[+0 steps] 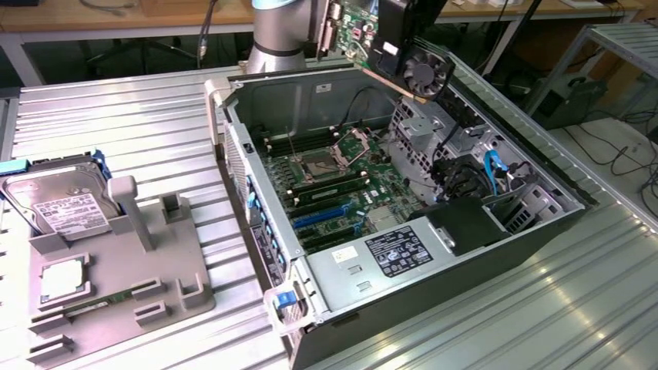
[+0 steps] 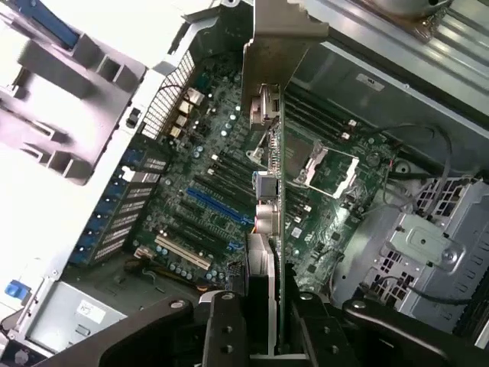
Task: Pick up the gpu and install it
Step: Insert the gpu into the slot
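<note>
Pincer (image 2: 263, 310) clamps the gpu (image 2: 267, 191) edge-on between its fingers (image 2: 225, 329), high above the open computer case (image 1: 545, 231); motherboard (image 1: 340, 183) and blue slot (image 2: 218, 208) lie below, hard drive (image 1: 62, 208) well aside on the tabletop (image 1: 144, 116).

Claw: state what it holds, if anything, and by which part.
The claw holds the gpu by the board's upper edge, pinched across its thin faces, hanging above the open computer case.

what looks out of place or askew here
Only the gpu: it hangs tilted in the gripper above the open computer case, not seated on the motherboard. Nothing looks spilled or damaged; the hard drive rests in the grey holder.
</note>
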Tool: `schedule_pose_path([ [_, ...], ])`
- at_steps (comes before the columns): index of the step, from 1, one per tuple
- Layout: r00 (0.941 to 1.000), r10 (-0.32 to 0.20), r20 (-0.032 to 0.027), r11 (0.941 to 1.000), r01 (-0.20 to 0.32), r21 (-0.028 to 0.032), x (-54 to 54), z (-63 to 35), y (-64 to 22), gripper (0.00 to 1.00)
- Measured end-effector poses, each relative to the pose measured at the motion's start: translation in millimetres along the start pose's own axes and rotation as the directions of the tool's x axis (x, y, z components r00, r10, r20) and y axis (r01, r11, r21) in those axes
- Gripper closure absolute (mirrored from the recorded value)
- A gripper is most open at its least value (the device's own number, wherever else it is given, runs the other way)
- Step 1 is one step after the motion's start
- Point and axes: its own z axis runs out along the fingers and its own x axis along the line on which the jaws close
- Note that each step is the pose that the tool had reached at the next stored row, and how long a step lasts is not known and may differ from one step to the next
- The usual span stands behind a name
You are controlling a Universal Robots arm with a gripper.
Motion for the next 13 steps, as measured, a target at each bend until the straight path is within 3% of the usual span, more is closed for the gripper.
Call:
schedule_pose_path([
  [7, 0.9964, -0.084, -0.0053, 0.9964, 0.084, -0.0004, 0.1, 0.0, -0.1, 0.73],
  [13, 0.9876, -0.157, -0.0098, 0.9876, 0.157, -0.0010, 0.2, 0.0, -0.3, 0.73],
])
